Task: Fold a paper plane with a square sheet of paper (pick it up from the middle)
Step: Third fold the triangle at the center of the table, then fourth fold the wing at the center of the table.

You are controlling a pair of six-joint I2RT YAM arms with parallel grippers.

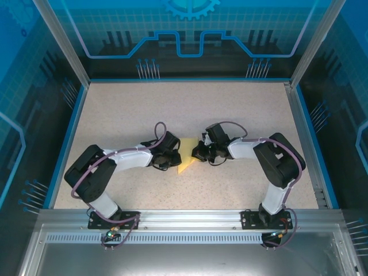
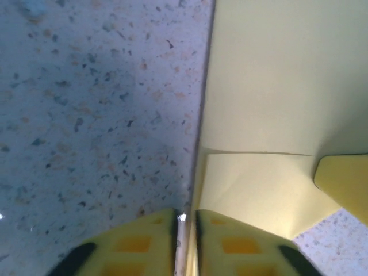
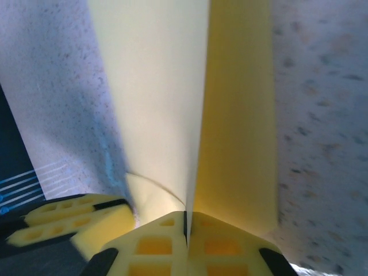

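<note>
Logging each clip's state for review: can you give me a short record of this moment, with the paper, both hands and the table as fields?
paper: pale yellow sheet, partly folded, four-sided outline from above, at mid-table between the two arms
left hand: fingers almost together, the paper's edge in the narrow gap; whether it grips is unclear
right hand: shut on a raised fold of the paper
table: speckled beige top, the paper resting on it
task stage: folding under way, no plane shape yet

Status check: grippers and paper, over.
Right gripper shut on paper. Left gripper nearly closed at paper's edge, grip unclear. Both grippers crowded close together there.
</note>
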